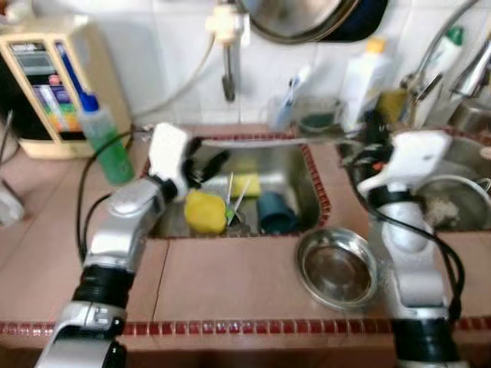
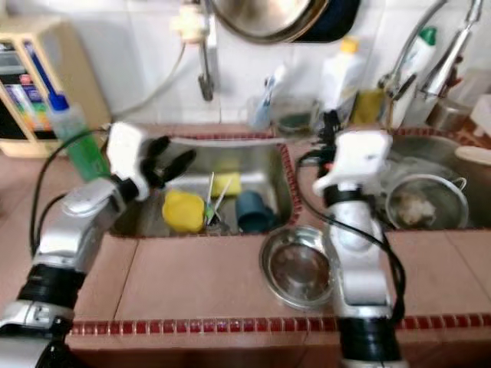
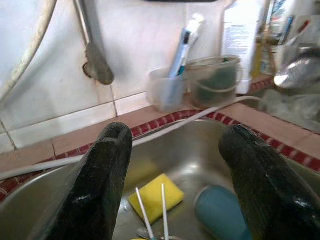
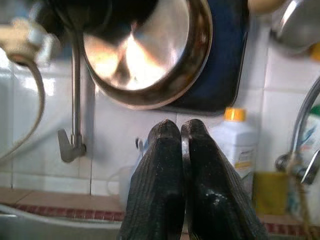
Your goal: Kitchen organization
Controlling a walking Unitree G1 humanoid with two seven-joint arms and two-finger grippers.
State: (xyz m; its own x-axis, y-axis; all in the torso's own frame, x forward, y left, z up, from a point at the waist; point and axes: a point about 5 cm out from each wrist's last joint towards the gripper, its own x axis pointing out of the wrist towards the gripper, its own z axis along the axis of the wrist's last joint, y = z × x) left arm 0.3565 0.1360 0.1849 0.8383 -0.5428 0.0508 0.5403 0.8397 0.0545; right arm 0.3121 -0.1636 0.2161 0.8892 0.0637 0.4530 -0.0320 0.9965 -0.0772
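1. The left gripper point(image 1: 205, 165) hangs over the left end of the steel sink point(image 1: 307, 195), its two black fingers point(image 3: 102, 180) spread wide with nothing between them.
2. The right gripper point(image 4: 181, 131) is raised above the tiled strip between the two basins, its fingers pressed together and holding nothing, pointing at the back wall.
3. In the sink, below the left gripper, lie a yellow cup point(image 1: 205, 211), a yellow sponge point(image 3: 156, 196) towards the back wall, a teal cup point(image 1: 276, 213) on its side near the right wall, and thin metal utensils point(image 1: 232, 201) between the yellow cup and the teal one.
4. A shallow steel bowl point(image 1: 337, 268) sits on the counter point(image 1: 230, 284) at the sink's front right corner, just beside the right arm.
5. A green bottle with a blue cap point(image 1: 103, 138) stands on the counter at the sink's left edge, next to a beige appliance point(image 1: 54, 84) against the wall.
6. Along the back edge stand a clear cup holding a toothbrush point(image 3: 170, 82), a clear tub point(image 3: 215, 80) and a white bottle with a yellow cap point(image 1: 367, 80).
7. A steel pan point(image 4: 145, 50) hangs on the wall above the sink.
8. The second basin to the right holds a metal strainer point(image 2: 426, 201).
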